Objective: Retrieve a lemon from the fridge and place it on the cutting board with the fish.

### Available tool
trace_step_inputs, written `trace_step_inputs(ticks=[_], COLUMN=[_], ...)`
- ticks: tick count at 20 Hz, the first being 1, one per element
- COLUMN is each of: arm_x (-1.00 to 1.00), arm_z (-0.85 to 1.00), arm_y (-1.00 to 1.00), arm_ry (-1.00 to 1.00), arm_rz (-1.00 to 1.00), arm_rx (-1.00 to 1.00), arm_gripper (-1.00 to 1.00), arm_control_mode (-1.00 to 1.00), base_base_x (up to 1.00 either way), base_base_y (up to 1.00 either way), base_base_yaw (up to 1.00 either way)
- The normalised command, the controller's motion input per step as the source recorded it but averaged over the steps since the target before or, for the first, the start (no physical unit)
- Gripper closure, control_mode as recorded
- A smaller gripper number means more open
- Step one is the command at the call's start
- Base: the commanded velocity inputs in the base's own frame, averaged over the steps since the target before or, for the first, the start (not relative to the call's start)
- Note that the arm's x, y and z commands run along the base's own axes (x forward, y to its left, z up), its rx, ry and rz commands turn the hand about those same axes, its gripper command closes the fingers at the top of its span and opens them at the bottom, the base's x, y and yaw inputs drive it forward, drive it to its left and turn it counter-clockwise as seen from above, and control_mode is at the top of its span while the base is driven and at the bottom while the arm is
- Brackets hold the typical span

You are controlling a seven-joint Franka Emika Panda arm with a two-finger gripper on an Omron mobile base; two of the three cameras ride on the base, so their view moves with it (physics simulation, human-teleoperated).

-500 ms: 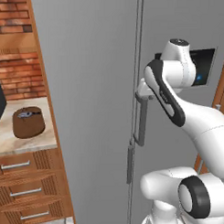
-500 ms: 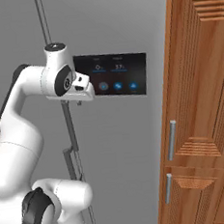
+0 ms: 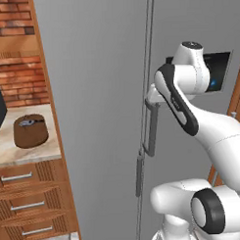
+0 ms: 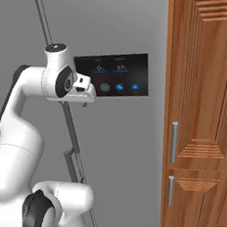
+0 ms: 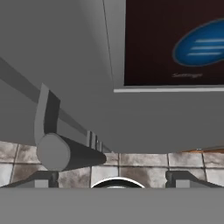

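Where brick backs the counter, the fridge stands shut.

To my left I see a red brick wall above a pale stone counter with wooden drawers; rightward stands a tall wooden cabinet with grey bar handles.

My own arm hides my end effector in the left base view, the closed fridge conceals its contents, and the fish is too small to make out.
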Motion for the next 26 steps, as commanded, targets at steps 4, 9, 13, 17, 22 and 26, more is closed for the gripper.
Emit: trace_step_inputs(ticks=[4,9,13,17,22,26], arm_x=[0.0,0.0,0.0,0.0,0.0,0.0], arm_z=[0.0,0.0,0.0,0.0,0.0,0.0], arm_y=[0.0,0.0,0.0,0.0,0.0,0.0], arm_ry=[0.0,0.0,0.0,0.0,0.0,0.0], arm_rz=[0.0,0.0,0.0,0.0,0.0,0.0], arm_rx=[0.0,0.0,0.0,0.0,0.0,0.0], arm_gripper=[-1.0,-1.0,-1.0,-1.0,-1.0,-1.0], arm_control_mode=[1.0,1.0,1.0,1.0,1.0,1.0], base_base_x=[-0.28,-0.34,-0.49,-0.47,-0.25,-0.01], base_base_y=[0.22,0.25,0.27,0.31,0.57,0.18], base_base_yaw=[0.0,0.0,0.0,0.0,0.0,0.0])
